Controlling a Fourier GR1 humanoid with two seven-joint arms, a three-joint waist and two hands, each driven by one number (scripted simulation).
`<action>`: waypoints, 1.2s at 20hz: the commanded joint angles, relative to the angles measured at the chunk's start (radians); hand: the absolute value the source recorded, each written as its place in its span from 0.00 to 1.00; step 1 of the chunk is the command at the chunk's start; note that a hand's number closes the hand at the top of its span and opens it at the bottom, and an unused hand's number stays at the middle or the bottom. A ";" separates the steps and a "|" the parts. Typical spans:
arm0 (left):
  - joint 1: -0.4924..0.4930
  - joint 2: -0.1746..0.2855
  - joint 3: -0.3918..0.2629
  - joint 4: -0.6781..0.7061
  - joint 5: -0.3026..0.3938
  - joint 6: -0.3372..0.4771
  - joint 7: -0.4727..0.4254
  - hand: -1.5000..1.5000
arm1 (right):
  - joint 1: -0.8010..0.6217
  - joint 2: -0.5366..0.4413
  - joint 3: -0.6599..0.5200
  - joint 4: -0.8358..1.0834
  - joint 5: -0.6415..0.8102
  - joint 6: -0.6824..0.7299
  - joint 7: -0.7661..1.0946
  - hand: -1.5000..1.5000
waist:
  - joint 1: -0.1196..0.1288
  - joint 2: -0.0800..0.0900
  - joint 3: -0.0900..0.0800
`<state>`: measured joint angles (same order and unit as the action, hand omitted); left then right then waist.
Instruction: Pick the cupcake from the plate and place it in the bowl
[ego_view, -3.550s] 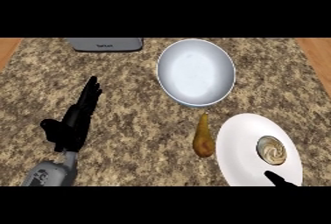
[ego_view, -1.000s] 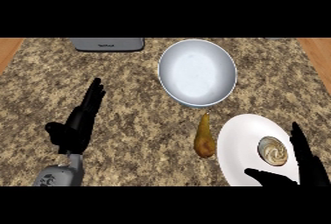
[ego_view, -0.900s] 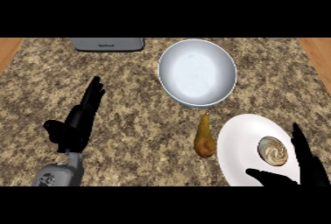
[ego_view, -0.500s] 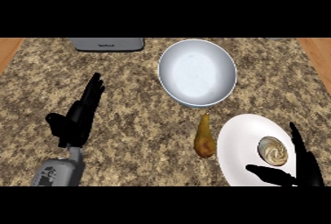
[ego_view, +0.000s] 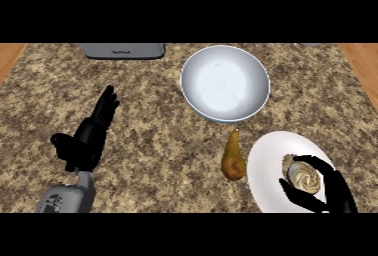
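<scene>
White plate (ego_view: 267, 165) in the lower right of the frame, and that's where the cupcake (ego_view: 305, 178) sits, on the plate's right half. The right hand (ego_view: 338, 189) comes up from the bottom right corner and is wrapped round it: black fingers (ego_view: 319, 160) arc over the cupcake's upper edge, the thumb (ego_view: 295, 196) hooks in under its lower left side. So the cupcake lies right inside that curl, pale swirled top showing between them. Whether it's off the plate or resting on it, I can't tell from up here.

The right forearm is cut off by the lower edge, and the hand covers the cupcake's right side and part of the plate's rim.

Just left of the plate lies a pear (ego_view: 233, 161), stem pointing up toward the bowl (ego_view: 225, 82), which sits top centre, well apart from the cupcake.

Over on the left, the left hand (ego_view: 88, 140) rests open on the speckled counter (ego_view: 162, 130), fingers straight and pointing up the frame. At the top edge, a grey appliance (ego_view: 122, 50) is only partly in view; hard to say what it is.
</scene>
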<state>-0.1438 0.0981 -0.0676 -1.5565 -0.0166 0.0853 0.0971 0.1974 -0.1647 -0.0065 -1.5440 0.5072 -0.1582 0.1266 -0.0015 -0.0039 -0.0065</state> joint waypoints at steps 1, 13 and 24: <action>-0.002 0.017 0.031 0.020 0.024 -0.036 -0.025 0.50 | -0.049 -0.019 0.019 0.117 0.039 0.010 -0.086 1.00 | 0.003 0.004 0.007; -0.035 -0.039 -0.029 0.013 -0.012 -0.020 0.013 0.50 | -0.142 0.157 0.454 -0.068 0.068 0.235 -0.110 1.00 | 0.064 0.003 0.005; -0.021 -0.003 0.026 0.025 0.006 -0.031 0.006 0.50 | -0.347 0.164 0.857 -0.413 0.050 0.030 0.084 1.00 | 0.005 -0.001 0.005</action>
<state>-0.1586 0.0684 -0.0711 -1.5345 -0.0363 0.0810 0.0953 -0.0826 -0.0058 0.7326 -1.8298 0.5108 -0.0420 0.1112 0.0146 -0.0037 -0.0009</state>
